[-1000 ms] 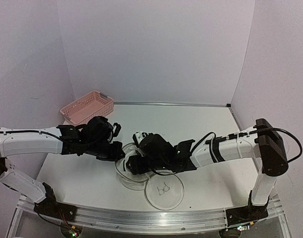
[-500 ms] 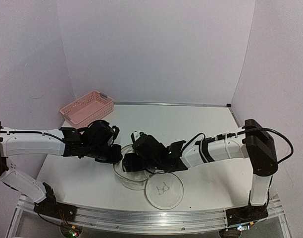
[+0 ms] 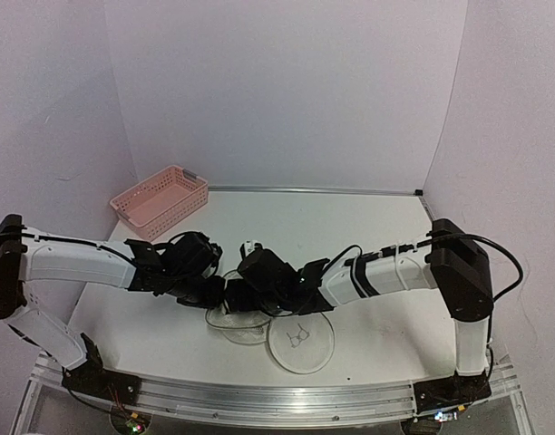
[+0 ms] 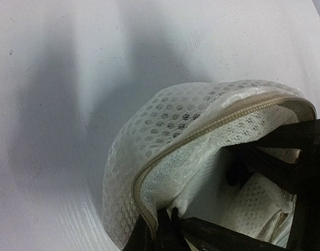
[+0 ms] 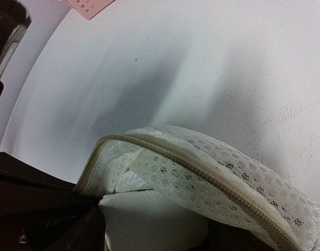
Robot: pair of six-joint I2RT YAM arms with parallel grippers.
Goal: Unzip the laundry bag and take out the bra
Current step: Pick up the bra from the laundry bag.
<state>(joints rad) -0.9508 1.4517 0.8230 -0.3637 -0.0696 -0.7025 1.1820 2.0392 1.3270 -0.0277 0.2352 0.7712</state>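
White table (image 3: 377,227), and the laundry bag (image 3: 237,324) lies unzipped near its six o'clock edge. Left gripper (image 4: 157,231) is clenched on the zip rim; right gripper (image 3: 238,296) crowds the bag's twelve o'clock, grip impossible to judge

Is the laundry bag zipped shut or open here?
Open. In the left wrist view the laundry bag has its zip edge parted and lifted, so the bag gapes and its interior shows beneath.
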